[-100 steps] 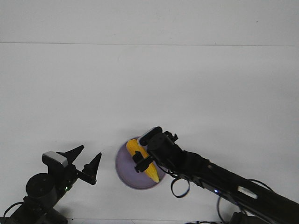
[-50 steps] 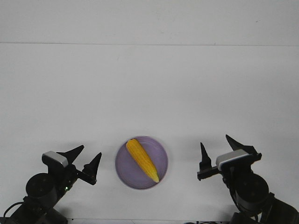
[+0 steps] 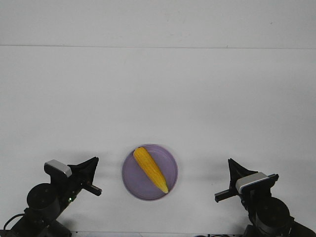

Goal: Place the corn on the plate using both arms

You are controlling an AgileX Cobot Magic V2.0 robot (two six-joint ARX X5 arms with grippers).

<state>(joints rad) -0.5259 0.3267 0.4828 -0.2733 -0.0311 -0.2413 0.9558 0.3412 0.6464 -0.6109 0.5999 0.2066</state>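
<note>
Corn [image 3: 150,169] lies on the plate [image 3: 170,159], lower centre of the frame, a bit left of middle. Cob runs diagonally: blunt end toward the upper left of the plate, pointed tip toward the lower right, close to the rim. Bare yellow kernels, nothing touching it. Plate is lavender, round, flat on the white tabletop [image 3: 158,98].

Left gripper [image 3: 88,173] sits in the lower left corner of the frame, left of the plate and apart from it. Its fingers overlap into one dark shape from this angle, and they are pressed together. Nothing seen between them.

Right gripper [image 3: 229,180] sits in the lower right corner, right of the plate, well apart from it. Same here: only one dark wedge shows above the grey-white wrist block [image 3: 251,181], fingers pressed together. Not touching the corn or the plate.
</note>
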